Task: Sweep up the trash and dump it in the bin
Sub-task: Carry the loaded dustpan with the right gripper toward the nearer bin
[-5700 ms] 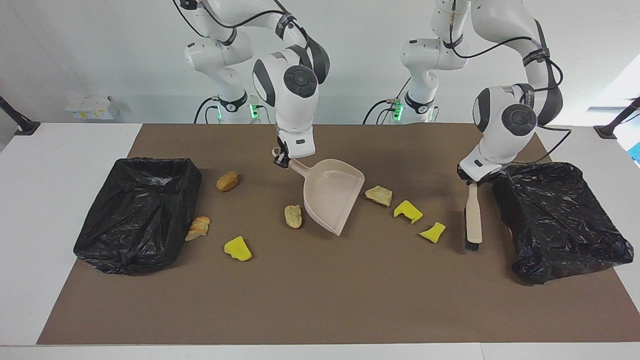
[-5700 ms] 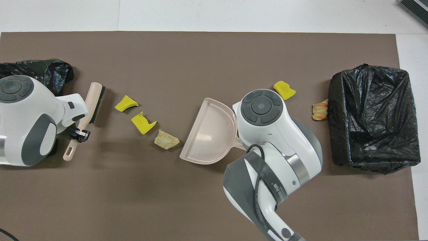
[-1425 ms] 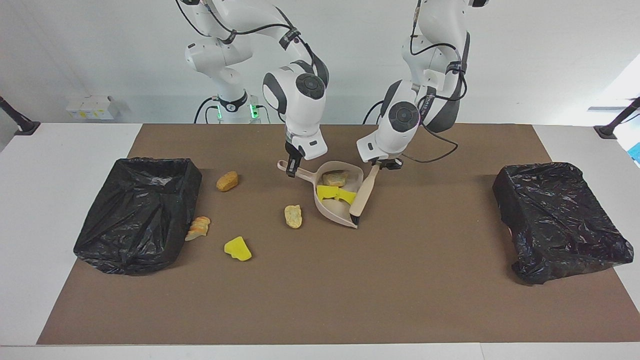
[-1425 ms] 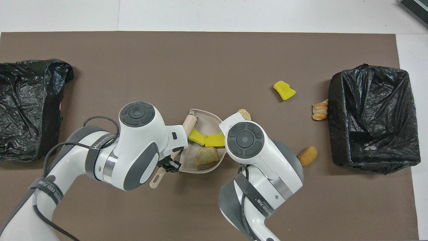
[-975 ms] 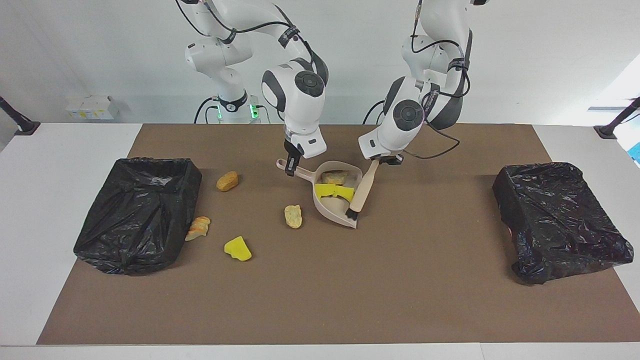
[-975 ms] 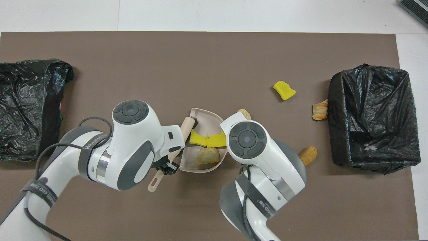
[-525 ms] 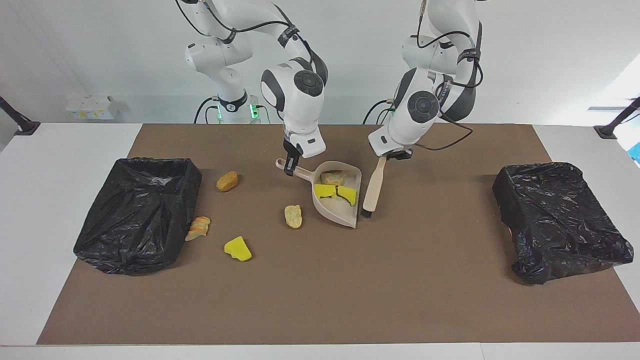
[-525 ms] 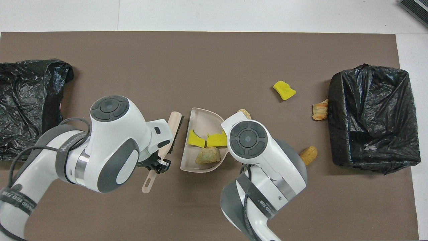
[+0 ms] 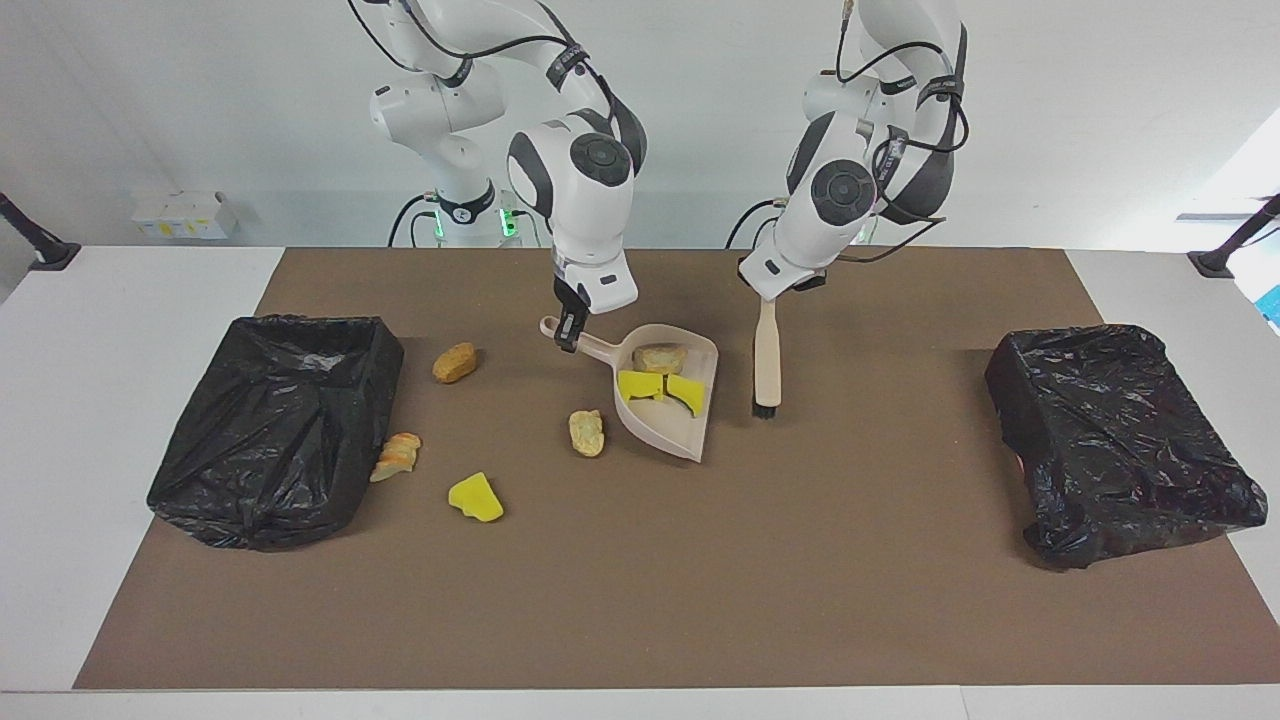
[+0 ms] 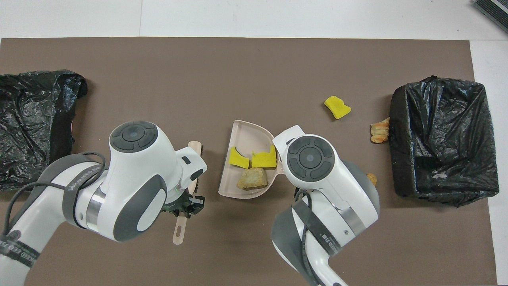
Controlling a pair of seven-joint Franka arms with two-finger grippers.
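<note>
Yellow and tan trash pieces

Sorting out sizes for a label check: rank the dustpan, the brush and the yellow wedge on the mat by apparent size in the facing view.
1. Dustpan
2. Brush, held up in the air, so its rank is less sure
3. Yellow wedge

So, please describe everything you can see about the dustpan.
The dustpan is pale beige, plastic-looking, with a flat scoop, raised side walls and a short handle ending in a hanging loop. The right gripper is shut on that handle. Its open mouth points away from the robots. Inside lie two yellow wedges and a tan lump. The brush hangs beside it, apart.
</note>
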